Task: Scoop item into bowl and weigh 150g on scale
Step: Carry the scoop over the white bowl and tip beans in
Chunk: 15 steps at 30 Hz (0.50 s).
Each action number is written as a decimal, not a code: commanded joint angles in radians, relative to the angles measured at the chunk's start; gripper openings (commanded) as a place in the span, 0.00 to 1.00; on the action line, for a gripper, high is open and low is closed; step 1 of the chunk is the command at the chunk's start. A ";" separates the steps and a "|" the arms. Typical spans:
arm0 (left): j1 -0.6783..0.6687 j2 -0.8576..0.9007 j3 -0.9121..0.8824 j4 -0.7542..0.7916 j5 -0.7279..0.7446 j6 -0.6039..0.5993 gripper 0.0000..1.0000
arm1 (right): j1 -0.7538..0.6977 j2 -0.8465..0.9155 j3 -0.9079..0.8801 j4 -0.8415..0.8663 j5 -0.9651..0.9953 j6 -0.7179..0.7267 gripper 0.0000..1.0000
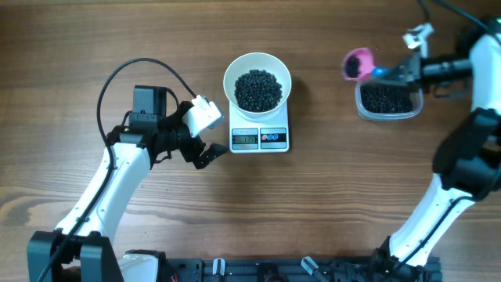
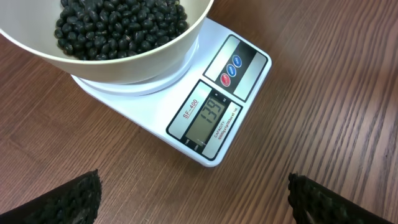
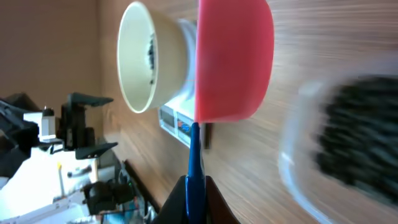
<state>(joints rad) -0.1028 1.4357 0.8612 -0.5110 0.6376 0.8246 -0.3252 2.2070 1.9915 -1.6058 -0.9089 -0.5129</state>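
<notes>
A wooden table, brown with the grain running left to right, is seen from above. A small white square scale is set flat on it toward the far middle, its display turned to the near edge. A clear plastic container is placed well apart at the far right, apparently resting on the wood.

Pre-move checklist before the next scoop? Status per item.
1. Bowl seated on scale: ok.
2. Display readable: ok, shows 139, short of target.
3. Right hand shut on scoop handle: ok.
4. Scoop loaded: ok, beans visible from overhead.
5. Beans available in container: ok.
6. Left hand open, apart from scale: ok.
</notes>
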 commanded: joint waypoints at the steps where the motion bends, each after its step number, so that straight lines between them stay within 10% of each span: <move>1: -0.002 0.008 -0.011 0.003 0.023 -0.002 1.00 | 0.117 0.016 0.006 0.023 -0.054 0.070 0.04; 15: -0.002 0.008 -0.011 0.003 0.023 -0.002 1.00 | 0.451 0.016 0.298 0.090 0.137 0.331 0.04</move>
<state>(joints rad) -0.1028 1.4357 0.8612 -0.5110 0.6376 0.8246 0.0914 2.2108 2.2250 -1.5238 -0.8219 -0.2508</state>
